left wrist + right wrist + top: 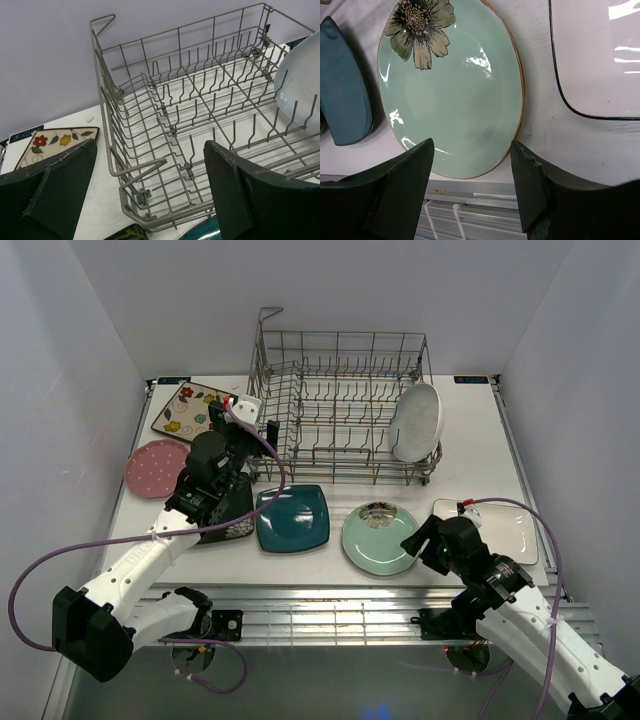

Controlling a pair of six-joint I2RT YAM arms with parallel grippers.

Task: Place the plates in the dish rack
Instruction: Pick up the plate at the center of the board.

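Observation:
The grey wire dish rack (340, 405) (200, 100) stands at the back, and a white oval plate (415, 422) (300, 80) leans upright in its right end. On the table lie a cream floral square plate (190, 410) (50, 142), a pink dotted round one (155, 468), a teal square one (292, 517) (342, 95), a mint-green round one (380, 537) (455, 95) and a white rectangular one (510, 530) (600, 55). A dark patterned plate (232, 520) is mostly hidden under my left arm. My left gripper (248, 425) (150, 145) hangs open and empty at the rack's near left corner. My right gripper (422, 540) (472, 144) is open and empty at the mint plate's right rim.
The table's metal front rail (480, 192) runs just below the mint plate. White walls close in the table on the left, right and back. A purple cable (270, 455) loops from the left wrist beside the rack's left end.

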